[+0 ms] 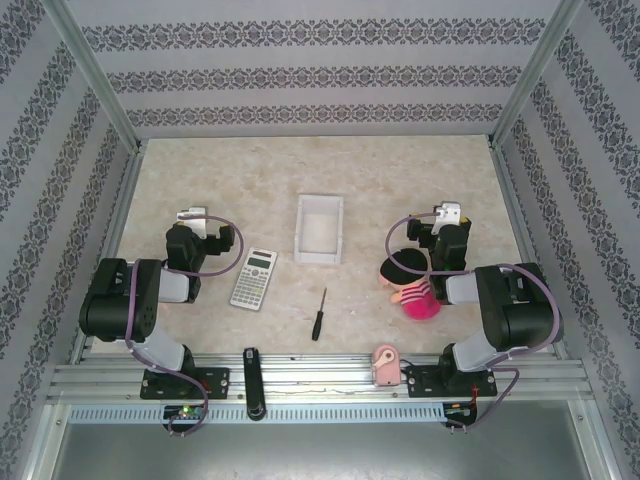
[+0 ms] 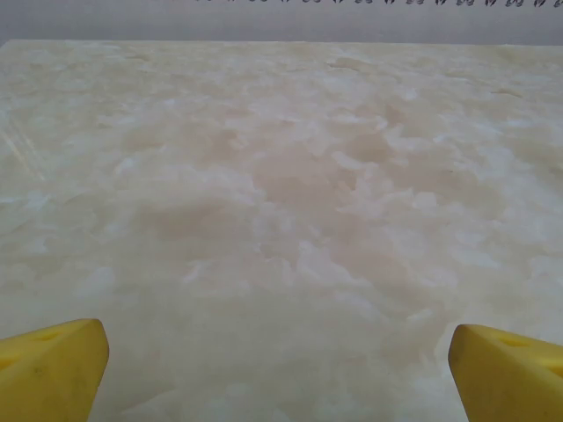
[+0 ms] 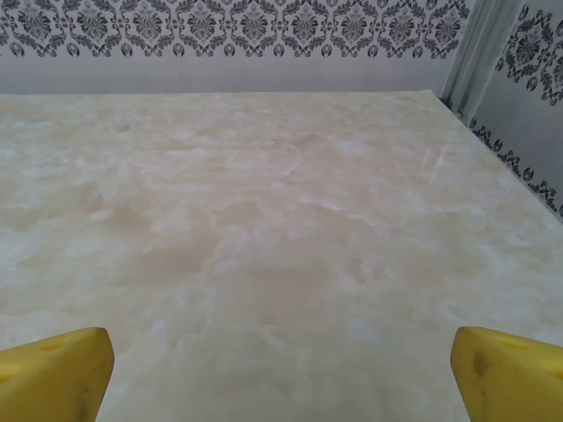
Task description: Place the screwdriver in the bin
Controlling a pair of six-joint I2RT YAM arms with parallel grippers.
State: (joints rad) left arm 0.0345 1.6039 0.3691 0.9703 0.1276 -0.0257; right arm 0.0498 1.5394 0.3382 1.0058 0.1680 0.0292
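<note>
1. Mid-bench, toward the front rail: screwdriver [image 1: 318,314] lies flat, touching nothing. Bin [image 1: 319,229] sits straight beyond it, empty.
2. Left pincer [image 2: 281,374] and right pincer [image 3: 281,374] both released, jaws wide, holding nothing.
3. Risk: the slim shaft may roll or skid under a closing pinch. Calculator [image 1: 254,278] crowds the left approach, doll [image 1: 410,282] the right.
4. Room: open bench between screwdriver and bin. The low walls need a lift-over.

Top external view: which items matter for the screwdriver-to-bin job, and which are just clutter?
Job items:
- screwdriver, lying on the table
- bin, white tray beyond it

Clutter:
- calculator
- doll
- black bar on the front rail
- pink object on the front rail
</note>
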